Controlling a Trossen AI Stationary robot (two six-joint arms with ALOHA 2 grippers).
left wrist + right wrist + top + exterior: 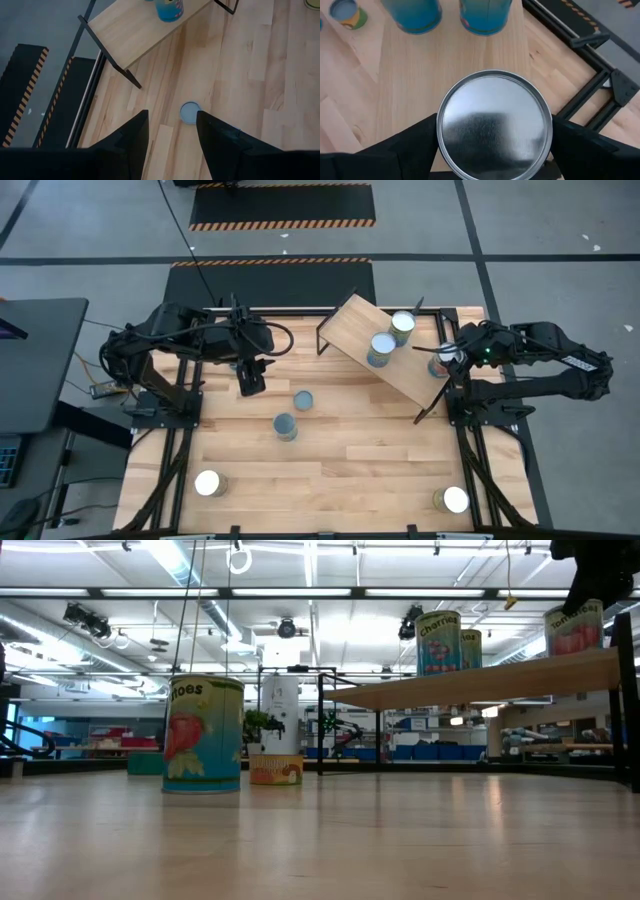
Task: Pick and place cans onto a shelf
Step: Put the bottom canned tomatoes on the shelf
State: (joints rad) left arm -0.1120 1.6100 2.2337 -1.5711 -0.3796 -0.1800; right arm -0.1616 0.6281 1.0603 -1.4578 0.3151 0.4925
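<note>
- The right pincer (495, 165) brackets a silver-topped can (494, 125) standing on the shelf (352, 325) near its end; jaws wide.
- Lift straight up, clear of its two neighbours.
- The left pincer (170, 132) hangs half-open, empty, above the bench (330, 470).

The shelf (385, 350), a light-wood board on a thin black frame, lies angled under the right gripper (447, 356). 1 silver-topped can (494, 131) stands between that gripper's fingers; 2 blue-labelled cans (391, 338) stand upright just beyond it. 2 bluish-topped cans (294, 413) stand near the left gripper (249, 383); 2 bright-topped cans (208, 483) are well apart.
</note>
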